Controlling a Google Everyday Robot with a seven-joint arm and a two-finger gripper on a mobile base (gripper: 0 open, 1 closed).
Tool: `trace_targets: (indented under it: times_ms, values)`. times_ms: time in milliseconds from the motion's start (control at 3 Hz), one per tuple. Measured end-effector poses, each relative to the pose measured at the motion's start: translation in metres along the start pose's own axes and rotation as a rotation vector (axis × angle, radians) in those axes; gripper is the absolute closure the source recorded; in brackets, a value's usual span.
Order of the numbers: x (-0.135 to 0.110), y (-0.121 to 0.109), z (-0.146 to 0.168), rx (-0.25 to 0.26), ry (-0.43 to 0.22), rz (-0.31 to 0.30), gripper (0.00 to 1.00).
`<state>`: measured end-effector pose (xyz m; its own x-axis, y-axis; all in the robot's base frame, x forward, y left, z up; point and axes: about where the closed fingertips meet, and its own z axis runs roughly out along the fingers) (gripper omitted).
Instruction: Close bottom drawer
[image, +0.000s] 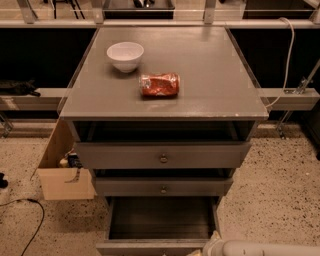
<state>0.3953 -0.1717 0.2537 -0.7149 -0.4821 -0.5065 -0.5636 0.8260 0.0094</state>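
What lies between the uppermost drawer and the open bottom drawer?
The middle drawer, in the camera view. The gripper sits at the picture's bottom edge, by the bottom drawer, near its right front corner.

Our gripper (204, 249) barely shows at the lower edge of view; just to its right our white forearm (265, 248) lies level, running off toward the right edge.
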Motion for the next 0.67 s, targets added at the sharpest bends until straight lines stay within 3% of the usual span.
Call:
trace_targets:
  times_ms: [333, 667]
  values:
    - [0.033, -0.025, 0.021, -0.048, -0.042, 0.008, 0.00]
    - [0.040, -0.045, 0.025, -0.058, -0.091, 0.071, 0.00]
